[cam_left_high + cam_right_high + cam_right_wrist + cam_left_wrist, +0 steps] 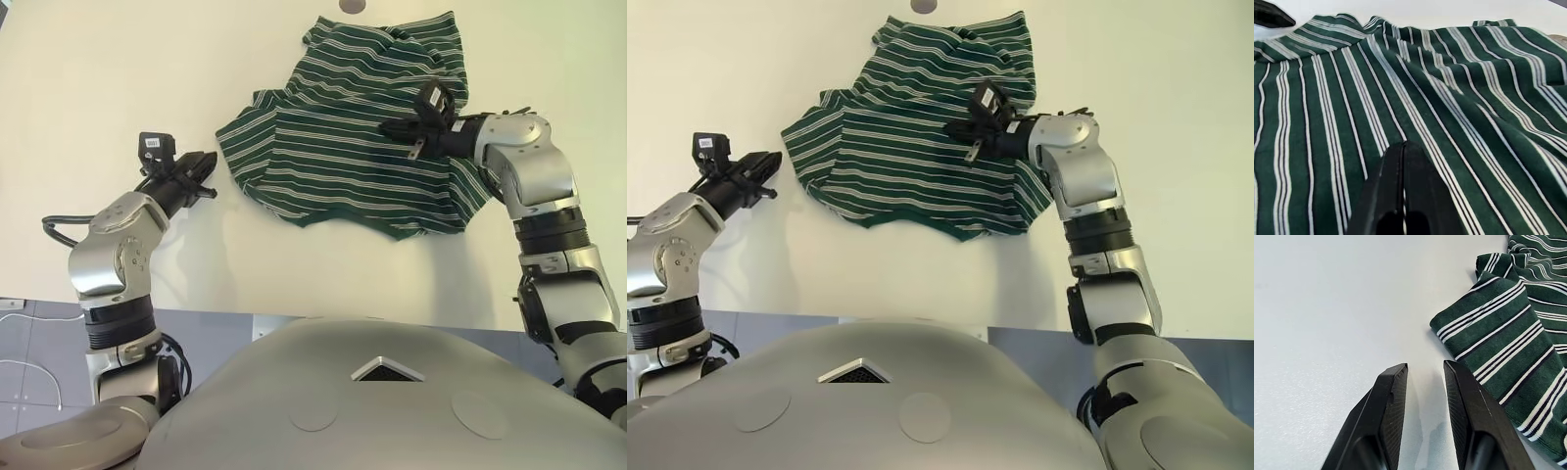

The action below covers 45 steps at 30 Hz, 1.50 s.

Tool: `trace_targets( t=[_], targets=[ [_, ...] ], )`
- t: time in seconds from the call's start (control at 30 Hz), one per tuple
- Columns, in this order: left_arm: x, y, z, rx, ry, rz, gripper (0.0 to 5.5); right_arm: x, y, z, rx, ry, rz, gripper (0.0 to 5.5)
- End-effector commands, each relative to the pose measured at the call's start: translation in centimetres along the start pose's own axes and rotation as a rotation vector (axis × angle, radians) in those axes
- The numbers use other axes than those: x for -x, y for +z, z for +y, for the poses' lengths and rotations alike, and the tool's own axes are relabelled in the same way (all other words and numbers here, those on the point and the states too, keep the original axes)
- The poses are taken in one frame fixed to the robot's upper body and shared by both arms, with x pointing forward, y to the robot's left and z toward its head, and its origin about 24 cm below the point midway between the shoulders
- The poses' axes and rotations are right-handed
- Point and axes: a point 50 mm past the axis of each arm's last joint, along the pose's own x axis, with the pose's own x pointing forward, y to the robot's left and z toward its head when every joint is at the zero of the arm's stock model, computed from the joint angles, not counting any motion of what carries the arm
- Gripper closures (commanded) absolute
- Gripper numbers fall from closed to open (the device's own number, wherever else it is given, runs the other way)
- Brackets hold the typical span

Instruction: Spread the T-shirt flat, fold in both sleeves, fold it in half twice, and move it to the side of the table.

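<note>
Table (98, 78): white, matte top. It carries the garment, and both arms are over it.

T-shirt (333, 147): dark green with thin white stripes. It lies at the far middle of the table, crumpled. The cloth is bunched and ridged toward its far right part, with a looser, flatter sheet toward the near edge. The outline is irregular and the hem is wavy on the near side. No clean fold is visible.

Right gripper (1403, 146): over the middle-right of the shirt and pointing toward the robot's left. The two black fingers are pressed together with no gap between them. The tips are low over the striped cloth. I cannot tell whether any fabric is pinched between them.

Left gripper (1425, 367): on the bare table just beside the shirt's left edge and pointing at it. The fingers are spread apart with nothing between them. The right-hand finger (1469, 401) sits close to the cloth edge, and contact cannot be confirmed.

Small dark round object (352, 5): at the far edge of the table beyond the shirt, cut off by the frame. I cannot identify it.
</note>
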Motion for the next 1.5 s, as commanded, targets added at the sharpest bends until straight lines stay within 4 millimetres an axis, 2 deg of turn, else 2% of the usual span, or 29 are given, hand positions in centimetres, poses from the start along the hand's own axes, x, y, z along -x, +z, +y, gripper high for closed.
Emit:
trace_targets(
  t=[0.03,0.27,0.63,1.03,1.23,1.33,1.37,1.5],
  targets=[
    [-0.5,-1.5,-0.4,0.058,-0.028,0.079,4.15,0.1,-0.1,0.0,0.041,-0.002,0.027,5.5],
    [-0.6,-2.1,-0.7,0.081,-0.026,0.094,4.15,-0.4,0.1,0.3,0.078,0.019,0.036,5.5],
    [-0.5,-1.7,-1.0,0.083,-0.029,0.086,4.15,-0.5,0.0,0.0,0.077,-0.016,0.037,5.5],
    [0.5,0.3,-0.3,0.097,-0.022,0.033,4.15,-0.5,0.0,0.2,0.092,0.0,0.043,5.5],
    [0.1,0.1,-0.9,0.085,-0.056,0.067,4.15,0.0,-0.8,0.6,0.083,-0.013,0.065,5.5],
    [-0.1,-0.3,-1.0,0.089,-0.048,0.076,3.62,0.2,-0.9,0.7,0.09,-0.01,0.076,5.5],
    [-0.2,-0.3,-0.9,0.093,-0.043,0.073,3.62,0.3,-0.9,0.6,0.092,-0.011,0.077,5.5],
    [-2.4,0.1,-1.1,0.135,-0.076,0.069,3.62,0.0,-0.9,0.9,0.106,0.013,0.09,5.5]
  ],
)
